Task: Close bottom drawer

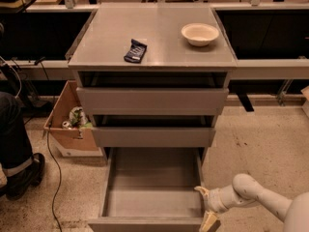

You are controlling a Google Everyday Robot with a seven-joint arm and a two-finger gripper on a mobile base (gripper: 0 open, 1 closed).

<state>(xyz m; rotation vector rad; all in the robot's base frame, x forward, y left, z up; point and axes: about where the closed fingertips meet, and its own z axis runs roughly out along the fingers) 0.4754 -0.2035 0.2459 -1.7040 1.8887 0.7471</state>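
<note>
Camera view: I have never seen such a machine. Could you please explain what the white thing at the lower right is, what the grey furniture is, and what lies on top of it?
There is only one picture. It looks down at the front of a grey drawer cabinet. The white thing is the robot's arm. At its end is the gripper, a hand with two fingers. It sits at the right front corner of the bottom drawer, which is pulled far out and looks empty. The fingers are apart and carry no object. The two drawers above are slightly open. On the cabinet's top lie a pale bowl and a small dark packet. On the floor at the left are a cardboard box and a person's leg.
</note>
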